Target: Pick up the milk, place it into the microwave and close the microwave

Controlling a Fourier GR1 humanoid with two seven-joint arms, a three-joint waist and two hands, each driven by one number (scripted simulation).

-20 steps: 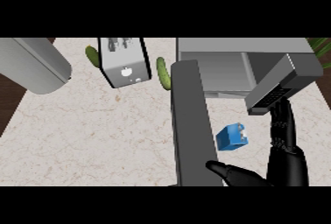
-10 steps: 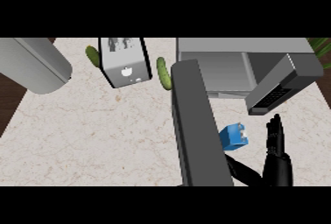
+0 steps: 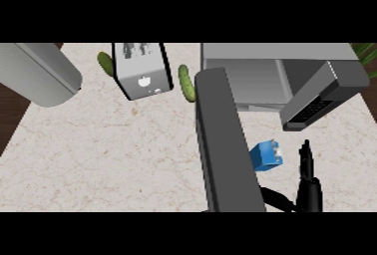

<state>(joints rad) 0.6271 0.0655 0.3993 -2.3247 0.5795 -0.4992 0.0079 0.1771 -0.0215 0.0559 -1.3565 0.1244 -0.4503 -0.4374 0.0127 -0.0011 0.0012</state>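
Blue milk carton (image 3: 265, 154) on the tabletop (image 3: 110, 159), open right hand (image 3: 309, 195) beside it

Nearest, at the lower edge of the head view, the black right hand comes up on the right side. Its fingers (image 3: 305, 159) are straight, close together and point away from the robot, holding nothing. The thumb (image 3: 276, 198) sticks out low to the left. The fingers stand just beside the milk carton, on its right, with a thin strip of tabletop showing between them, so hand and carton are apart.

The milk carton rests on the pale marbled tabletop, outside the microwave (image 3: 258, 74), between the hand and the door (image 3: 225, 149). The door is swung wide open, a long dark grey slab reaching from the microwave's left front corner down to the lower edge. The carton lies just to its right; whether the two touch I cannot tell.

Farther back, the grey microwave fills the upper right, its opening facing the carton, with a dark keypad panel (image 3: 316, 104) on its right side. Left of the door, a silver toaster (image 3: 141, 74) stands near the far edge, with one green vegetable (image 3: 187, 82) to its right and another (image 3: 106, 62) to its left. A large grey rounded body (image 3: 37, 72) lies at the far left corner, and green leaves (image 3: 365, 50) show at the far right.
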